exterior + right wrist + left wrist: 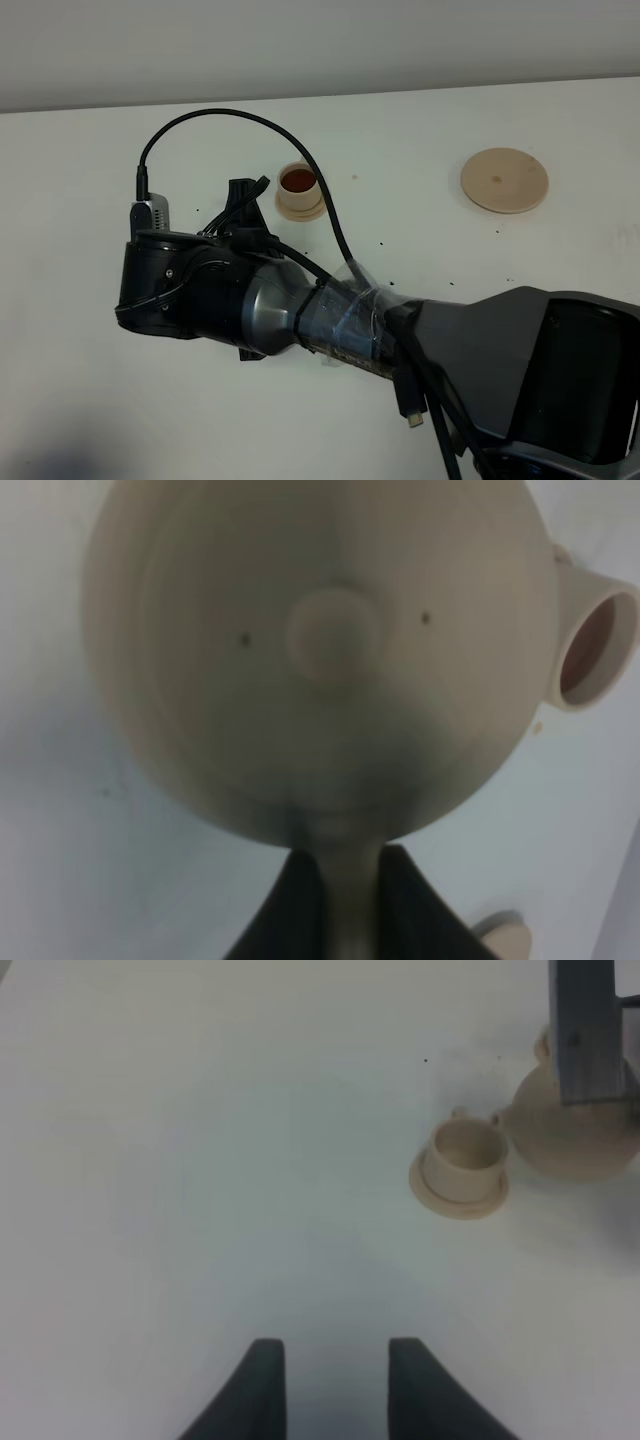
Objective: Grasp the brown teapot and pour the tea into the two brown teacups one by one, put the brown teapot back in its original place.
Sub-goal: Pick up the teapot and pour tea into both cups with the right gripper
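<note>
1. Black jaws of the right gripper (338, 885) are pinched shut on the loop handle of the brown teapot (320, 650). The pot sits just ahead of the wrist, with its lid knob facing the wrist camera.
2. Its spout is close beside the empty teacup (462, 1160). The filled teacup (298, 185) stands near, showing red-brown tea.
3. Risk: the grip is on a thin handle only, so the pot may swing or slip as it tilts. That would send tea past the small rim onto the white table (90, 400).
4. Risk: nothing appears to hold the lid, and a steep tilt could drop it.
5. The wide saucer (505, 180), the pot's original place, lies well apart and bare.
6. The left gripper (338, 1385) hangs with its jaws apart, holding nothing.
</note>
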You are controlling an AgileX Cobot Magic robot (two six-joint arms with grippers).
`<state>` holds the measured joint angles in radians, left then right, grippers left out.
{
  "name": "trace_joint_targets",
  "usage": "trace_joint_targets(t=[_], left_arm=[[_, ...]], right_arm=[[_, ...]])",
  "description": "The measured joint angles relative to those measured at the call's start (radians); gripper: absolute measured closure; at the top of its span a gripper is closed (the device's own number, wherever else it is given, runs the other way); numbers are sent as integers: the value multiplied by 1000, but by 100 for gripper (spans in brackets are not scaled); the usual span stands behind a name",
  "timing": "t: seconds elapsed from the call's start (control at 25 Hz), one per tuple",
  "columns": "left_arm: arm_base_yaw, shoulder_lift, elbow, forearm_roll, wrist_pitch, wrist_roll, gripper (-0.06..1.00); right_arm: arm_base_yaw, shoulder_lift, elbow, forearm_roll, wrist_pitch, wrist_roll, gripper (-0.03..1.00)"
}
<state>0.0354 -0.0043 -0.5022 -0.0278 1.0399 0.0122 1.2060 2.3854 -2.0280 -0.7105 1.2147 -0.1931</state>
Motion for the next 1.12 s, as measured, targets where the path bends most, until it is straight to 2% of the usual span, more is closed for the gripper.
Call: trace_joint_targets(t=[0.48, 0.76, 1.12], left_arm=[[0, 0, 0, 0, 0, 0, 65], [0, 0, 0, 0, 0, 0, 65], [0, 0, 0, 0, 0, 0, 65]], right_arm=[[30, 12, 0, -115, -24, 0, 84], [31, 12, 0, -134, -28, 0, 84], [53, 54, 0, -220, 7, 0, 84]])
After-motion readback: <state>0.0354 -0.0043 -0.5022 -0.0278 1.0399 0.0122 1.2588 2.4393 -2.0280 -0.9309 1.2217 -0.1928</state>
